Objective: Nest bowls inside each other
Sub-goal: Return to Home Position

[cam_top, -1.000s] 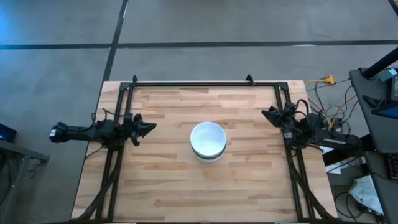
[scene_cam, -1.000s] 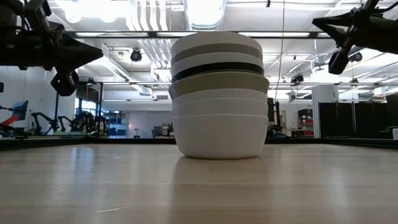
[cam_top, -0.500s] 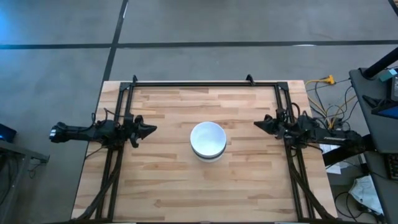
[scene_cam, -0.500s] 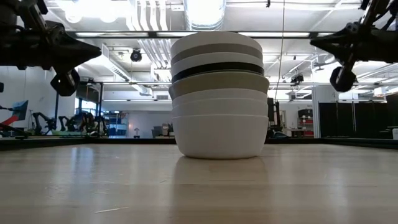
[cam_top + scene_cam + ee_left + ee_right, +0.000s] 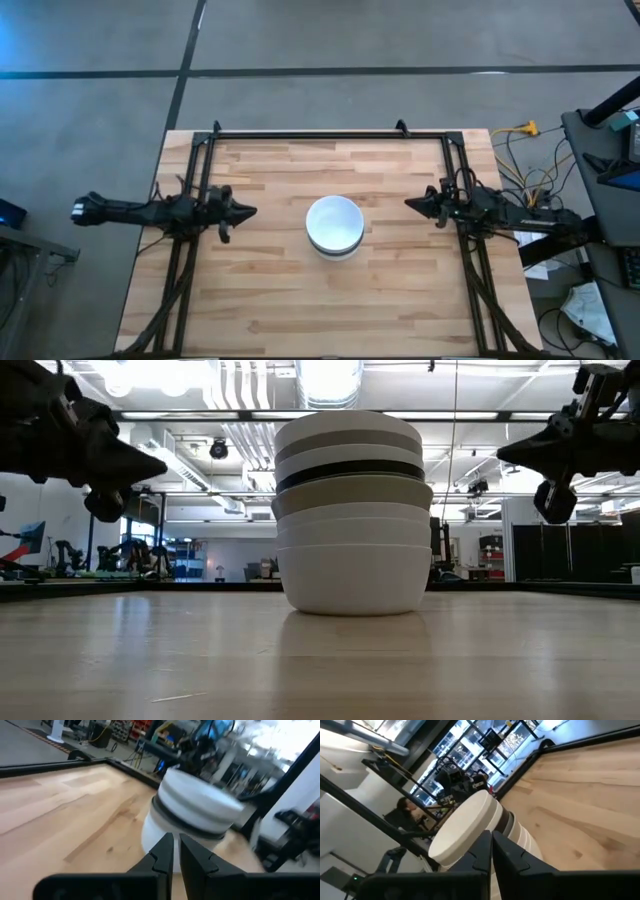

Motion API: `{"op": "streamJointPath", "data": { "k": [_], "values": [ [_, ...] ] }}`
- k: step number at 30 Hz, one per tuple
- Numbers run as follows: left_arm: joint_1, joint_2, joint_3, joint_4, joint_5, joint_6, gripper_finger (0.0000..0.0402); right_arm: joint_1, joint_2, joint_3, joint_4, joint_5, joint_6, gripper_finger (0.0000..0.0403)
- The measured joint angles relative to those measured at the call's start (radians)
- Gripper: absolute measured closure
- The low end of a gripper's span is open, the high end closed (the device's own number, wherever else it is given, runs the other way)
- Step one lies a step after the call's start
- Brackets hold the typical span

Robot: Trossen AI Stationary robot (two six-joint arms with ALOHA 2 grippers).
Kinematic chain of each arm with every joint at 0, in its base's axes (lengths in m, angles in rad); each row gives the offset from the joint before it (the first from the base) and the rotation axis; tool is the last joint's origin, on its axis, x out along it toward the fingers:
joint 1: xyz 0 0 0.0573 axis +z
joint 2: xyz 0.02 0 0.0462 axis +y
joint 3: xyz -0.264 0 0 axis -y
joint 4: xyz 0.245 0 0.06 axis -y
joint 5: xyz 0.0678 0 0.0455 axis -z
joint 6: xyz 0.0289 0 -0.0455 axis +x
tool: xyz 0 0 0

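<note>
Fingers (image 5: 161, 854): drawn together on the left gripper (image 5: 243, 212) and the right gripper (image 5: 415, 204); nothing is held.
Change: the right gripper has been swung level to face the stack, the left barely shifted; nesting is judged done, homing nearly so.
Bowls (image 5: 334, 226): nested upright at the middle of the table (image 5: 270, 290), white on top, with grey and black bands below.

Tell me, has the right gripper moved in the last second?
Yes. In the high view the right gripper swung away from the far rail, slightly nearer the bowl stack.
</note>
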Motion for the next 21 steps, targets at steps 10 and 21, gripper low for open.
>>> {"op": "streamJointPath", "data": {
  "k": [10,21],
  "values": [
    [0.000,0.132,0.000,0.000,0.000,0.073,0.0388,0.000,0.020,0.000,0.000,0.001,0.001,0.0394],
    [0.000,0.197,0.000,0.036,0.000,0.074,0.0388,0.000,0.020,0.000,0.000,0.001,0.001,0.0394]
  ]
}}
